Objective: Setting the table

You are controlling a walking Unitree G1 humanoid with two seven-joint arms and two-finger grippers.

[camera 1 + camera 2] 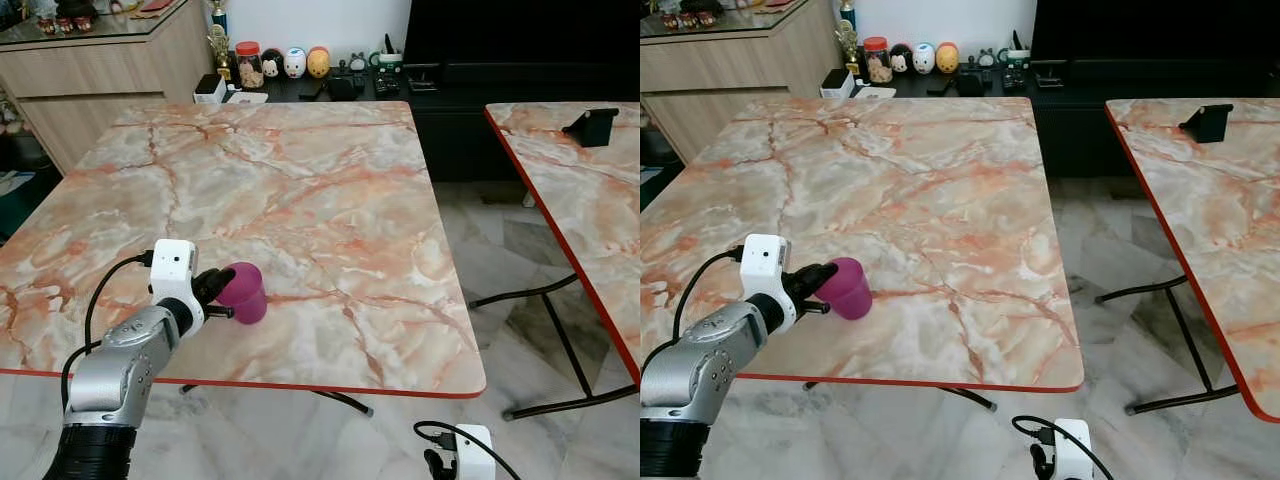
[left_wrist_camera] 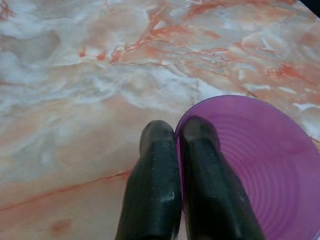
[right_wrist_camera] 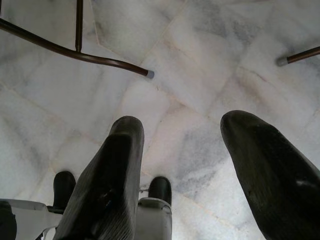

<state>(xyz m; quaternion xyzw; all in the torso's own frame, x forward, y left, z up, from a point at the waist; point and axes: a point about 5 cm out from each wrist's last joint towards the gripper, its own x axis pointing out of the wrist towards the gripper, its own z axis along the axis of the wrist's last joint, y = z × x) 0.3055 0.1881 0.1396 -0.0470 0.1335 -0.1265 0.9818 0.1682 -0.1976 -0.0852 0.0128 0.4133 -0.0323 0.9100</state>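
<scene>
A purple plastic cup (image 1: 245,294) is held over the front left of the marble-patterned table (image 1: 300,170), leaning with its mouth toward my left arm. My left gripper (image 1: 217,287) is shut on the cup's rim. In the left wrist view one finger (image 2: 210,175) sits inside the cup (image 2: 270,165) and the other outside it. My right gripper (image 3: 187,125) hangs low beside the table's front right corner, open over the floor with nothing between its fingers.
A second marble table (image 1: 590,220) with a black stand (image 1: 592,126) is to the right, across a gap of tiled floor with metal legs (image 1: 540,290). A dark low cabinet with jars and figurines (image 1: 300,65) and a wooden sideboard (image 1: 90,85) stand behind.
</scene>
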